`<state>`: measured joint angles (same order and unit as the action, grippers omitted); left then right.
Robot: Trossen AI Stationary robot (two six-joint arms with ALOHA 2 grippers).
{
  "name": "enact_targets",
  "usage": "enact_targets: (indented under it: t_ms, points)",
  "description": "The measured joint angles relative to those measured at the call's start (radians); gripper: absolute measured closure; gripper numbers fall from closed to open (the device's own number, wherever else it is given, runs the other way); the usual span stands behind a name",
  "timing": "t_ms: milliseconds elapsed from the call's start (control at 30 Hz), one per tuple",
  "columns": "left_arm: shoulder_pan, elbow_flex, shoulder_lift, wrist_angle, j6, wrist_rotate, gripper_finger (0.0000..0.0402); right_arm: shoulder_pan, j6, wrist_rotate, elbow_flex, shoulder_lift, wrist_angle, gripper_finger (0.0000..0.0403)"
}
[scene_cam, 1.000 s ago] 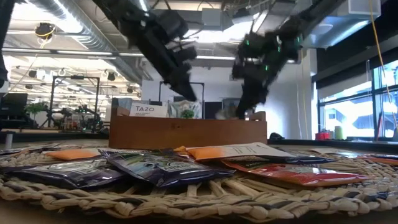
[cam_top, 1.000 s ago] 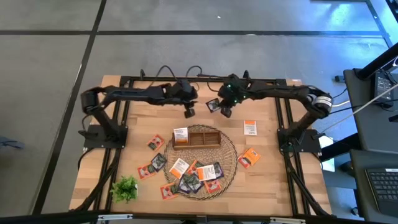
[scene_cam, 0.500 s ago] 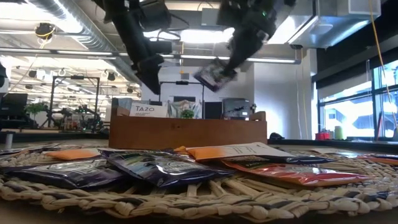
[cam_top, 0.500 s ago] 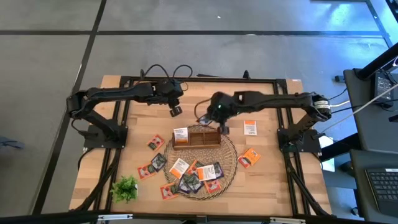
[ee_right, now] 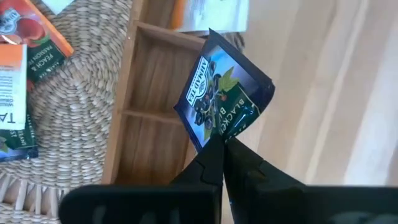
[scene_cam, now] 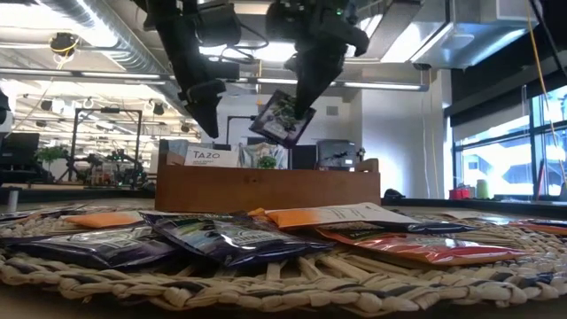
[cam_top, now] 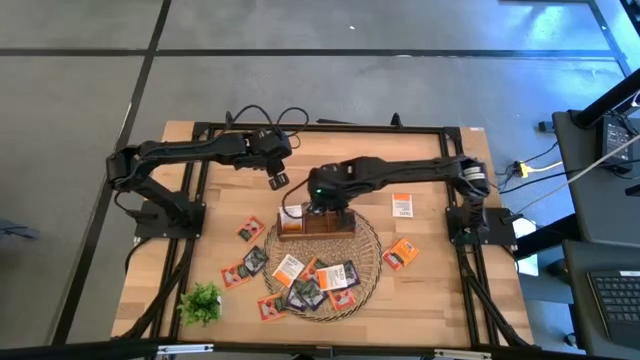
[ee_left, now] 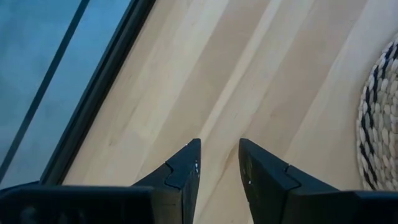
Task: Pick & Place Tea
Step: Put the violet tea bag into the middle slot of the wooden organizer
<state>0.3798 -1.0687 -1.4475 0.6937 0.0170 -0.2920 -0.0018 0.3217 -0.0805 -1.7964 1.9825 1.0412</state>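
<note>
My right gripper is shut on a dark tea sachet and hovers over the brown wooden tray; the low view shows the sachet above the tray. A white-and-orange sachet stands in the tray's left compartment. Several more sachets lie flat on the round wicker mat. Others lie on the bare wood. My left gripper is open a little over bare table, toward the far side and left of the tray. My right gripper pinches the dark sachet between its two fingers at one edge near a corner. The fingers come from above, pointing down. The sachet hangs tilted below them, lifted clear above the tray.
A green plant sprig sits near the table's near left corner. Orange sachets lie beside the mat. Black frame rails run along the table's sides. Bare wood lies between the tray and the far edge.
My right gripper has carried the dark sachet from the far middle of the table toward the left and near side, ending over the tray. The sachet has stayed in its hold, clear of the table. My left gripper drew back toward the table's left, then held still.
</note>
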Motion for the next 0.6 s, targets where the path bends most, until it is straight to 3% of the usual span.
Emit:
enact_targets:
  t_ms: [267, 600]
  points:
    - [0.0, 0.0, 0.0, -0.001, -0.002, -0.002, 0.0293, 0.02, 0.012, 0.002, -0.069, 0.108, 0.047, 0.0391]
    - [0.0, 0.0, 0.0, -0.017, -0.004, -0.002, 0.0297, 0.02, 0.017, 0.002, -0.069, 0.141, 0.041, 0.0391]
